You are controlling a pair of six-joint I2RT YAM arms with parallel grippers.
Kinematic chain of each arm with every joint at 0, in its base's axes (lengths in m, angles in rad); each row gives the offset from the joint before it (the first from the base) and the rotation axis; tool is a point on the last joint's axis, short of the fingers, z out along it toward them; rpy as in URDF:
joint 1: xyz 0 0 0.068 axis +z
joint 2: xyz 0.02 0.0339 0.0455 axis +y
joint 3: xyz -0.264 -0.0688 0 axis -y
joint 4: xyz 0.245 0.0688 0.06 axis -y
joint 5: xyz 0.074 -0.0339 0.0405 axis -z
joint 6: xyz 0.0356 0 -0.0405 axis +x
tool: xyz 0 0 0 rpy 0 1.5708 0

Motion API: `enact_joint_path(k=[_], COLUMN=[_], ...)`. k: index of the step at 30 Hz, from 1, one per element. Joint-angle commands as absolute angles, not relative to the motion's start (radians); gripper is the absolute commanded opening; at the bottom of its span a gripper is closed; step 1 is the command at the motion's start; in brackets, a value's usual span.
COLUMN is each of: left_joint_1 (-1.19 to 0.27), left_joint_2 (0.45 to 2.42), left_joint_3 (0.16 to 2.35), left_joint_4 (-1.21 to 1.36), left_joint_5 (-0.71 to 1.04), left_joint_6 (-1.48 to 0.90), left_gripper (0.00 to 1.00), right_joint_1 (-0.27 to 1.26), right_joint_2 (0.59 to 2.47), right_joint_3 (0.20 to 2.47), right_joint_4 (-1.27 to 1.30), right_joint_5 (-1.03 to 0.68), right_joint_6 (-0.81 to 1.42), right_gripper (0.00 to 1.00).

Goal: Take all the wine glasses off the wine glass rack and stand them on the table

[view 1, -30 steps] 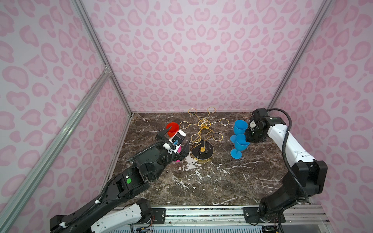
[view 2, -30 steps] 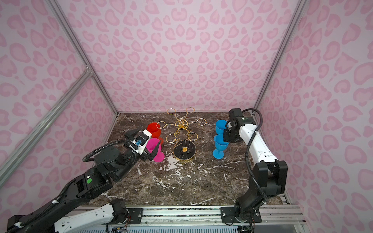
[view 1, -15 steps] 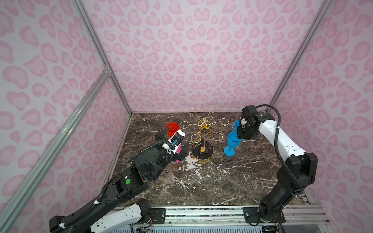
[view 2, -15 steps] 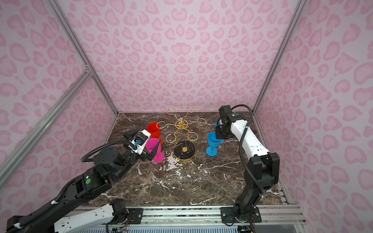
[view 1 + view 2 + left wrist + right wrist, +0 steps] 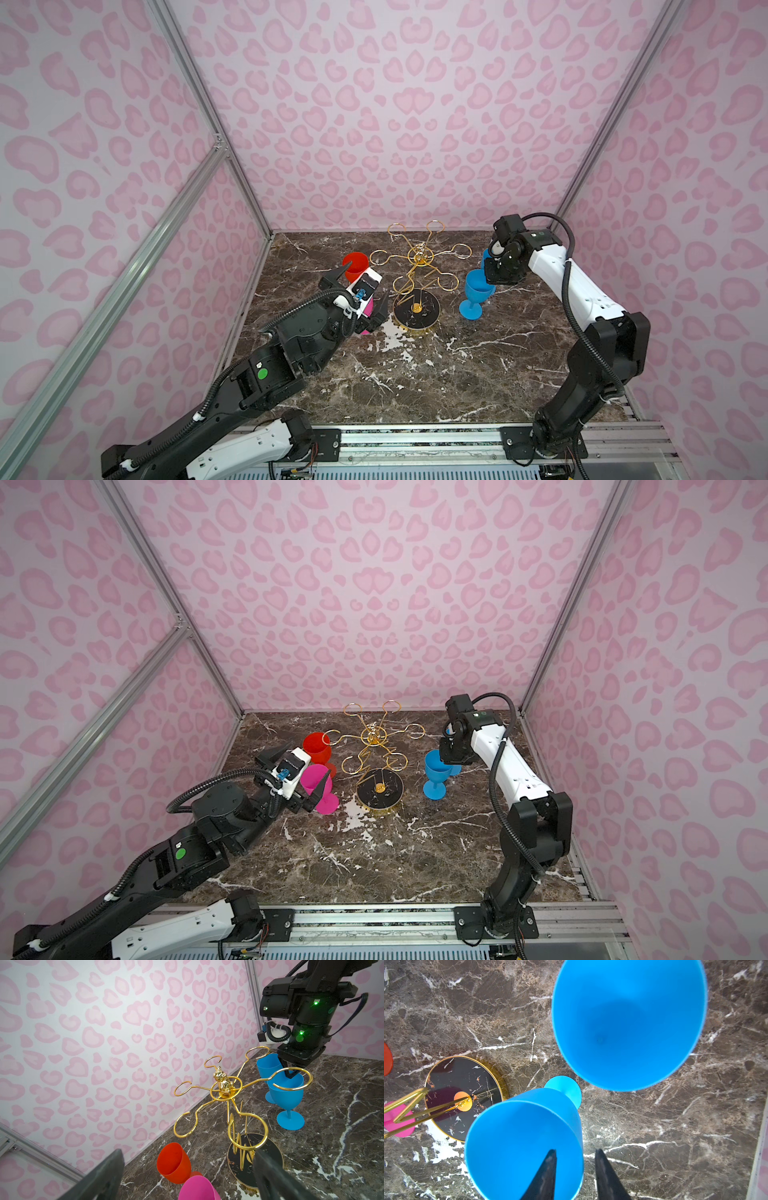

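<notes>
Top views first: the blue plastic wine glass [image 5: 477, 291] is seen standing upright on the dark marbled counter [image 5: 415, 374]. It's just beside the thin gold wire wine glass rack [image 5: 417, 309] and clear of its loops, so the set-down looks basically done. The right claw [image 5: 491, 281] is parked at the rim.

Left wrist view: no loop is seen carrying a glass. The left claw [image 5: 188, 1155] is spread wide with a pink plastic goblet [image 5: 197, 1188] on the counter well below it, nothing squeezed.

Right wrist view: the jaws are parted a little astride the glass wall, one finger [image 5: 546, 1174] inside. A straight-up lift would be best, so the rim isn't snagged and the second blue glass [image 5: 629, 1022] nearby isn't bumped.
</notes>
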State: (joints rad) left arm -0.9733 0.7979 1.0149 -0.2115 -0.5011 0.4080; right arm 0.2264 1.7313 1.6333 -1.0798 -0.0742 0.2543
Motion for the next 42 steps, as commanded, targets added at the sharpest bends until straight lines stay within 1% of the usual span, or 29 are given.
enact_joint_path(k=[1, 4, 5, 6, 9, 10, 11, 13, 15, 18, 22, 24, 26, 29, 32, 34, 36, 38, 39, 41, 42], left_joint_1=[-0.973, -0.973, -0.973, -0.973, -0.973, -0.973, -0.973, -0.967, -0.941, -0.85, -0.63, -0.507, -0.371, -0.19, -0.066, -0.035, -0.015, -0.002, -0.001, 0.0, 0.003], left_joint_2=[0.793, 0.79, 0.789, 0.789, 0.783, 0.778, 0.771, 0.747, 0.716, 0.662, 0.583, 0.566, 0.575, 0.642, 0.772, 0.901, 1.063, 1.225, 1.269, 1.323, 1.349], left_joint_3=[1.027, 1.024, 1.022, 1.02, 1.012, 1.004, 0.995, 0.961, 0.923, 0.863, 0.734, 0.644, 0.557, 0.405, 0.3, 0.29, 0.324, 0.369, 0.423, 0.395, 0.396], left_joint_4=[-0.199, -0.197, -0.195, -0.193, -0.183, -0.173, -0.159, -0.117, -0.094, -0.094, -0.062, -0.023, 0.0, 0.092, 0.286, 0.407, 0.453, 0.492, 0.466, 0.678, 0.728], left_joint_5=[-0.498, -0.5, -0.502, -0.506, -0.547, -0.573, -0.6, -0.65, -0.659, -0.672, -0.658, -0.675, -0.661, -0.511, -0.357, -0.32, -0.308, -0.299, -0.288, -0.274, -0.279], left_joint_6=[0.4, 0.398, 0.398, 0.397, 0.398, 0.397, 0.397, 0.403, 0.398, 0.327, 0.19, 0.112, 0.003, -0.094, -0.169, -0.168, -0.155, -0.158, -0.149, -0.141, -0.137], left_gripper=[0.98, 0.98, 0.98, 0.98, 0.98, 0.98, 0.98, 0.98, 0.98, 0.98, 0.98, 0.98, 0.97, 0.97, 0.97, 0.97, 0.97, 0.97, 0.97, 0.97, 0.97], right_joint_1=[0.227, 0.227, 0.226, 0.221, 0.195, 0.181, 0.169, 0.137, 0.111, 0.097, 0.088, 0.08, 0.064, 0.05, 0.048, 0.043, 0.04, 0.03, 0.021, 0.01, 0.012], right_joint_2=[1.721, 1.704, 1.698, 1.688, 1.635, 1.607, 1.577, 1.49, 1.372, 1.143, 0.847, 0.76, 0.722, 0.765, 0.895, 1.021, 1.112, 1.221, 1.263, 1.341, 1.373], right_joint_3=[1.646, 1.67, 1.68, 1.695, 1.722, 1.722, 1.714, 1.656, 1.539, 1.208, 0.755, 0.583, 0.461, 0.306, 0.207, 0.182, 0.264, 0.284, 0.318, 0.354, 0.368], right_joint_4=[-1.088, -1.104, -1.112, -1.122, -1.141, -1.138, -1.128, -1.061, -0.94, -0.637, -0.183, -0.026, 0.069, 0.244, 0.44, 0.566, 0.526, 0.652, 0.655, 0.711, 0.74], right_joint_5=[-0.084, -0.073, -0.065, -0.055, -0.033, -0.024, -0.016, 0.001, 0.032, 0.13, 0.174, 0.225, 0.229, 0.233, 0.271, 0.283, 0.31, 0.322, 0.301, 0.263, 0.25], right_joint_6=[0.265, 0.265, 0.263, 0.262, 0.256, 0.257, 0.255, 0.251, 0.235, 0.216, 0.131, 0.12, 0.103, 0.1, 0.118, 0.127, 0.134, 0.115, 0.108, 0.096, 0.091], right_gripper=[0.45, 0.53, 0.57, 0.63, 0.71, 0.88, 0.99, 0.99, 0.99, 0.99, 0.99, 0.99, 0.99, 0.99, 0.99, 1.0, 1.0, 1.0, 1.0, 1.0, 1.0])
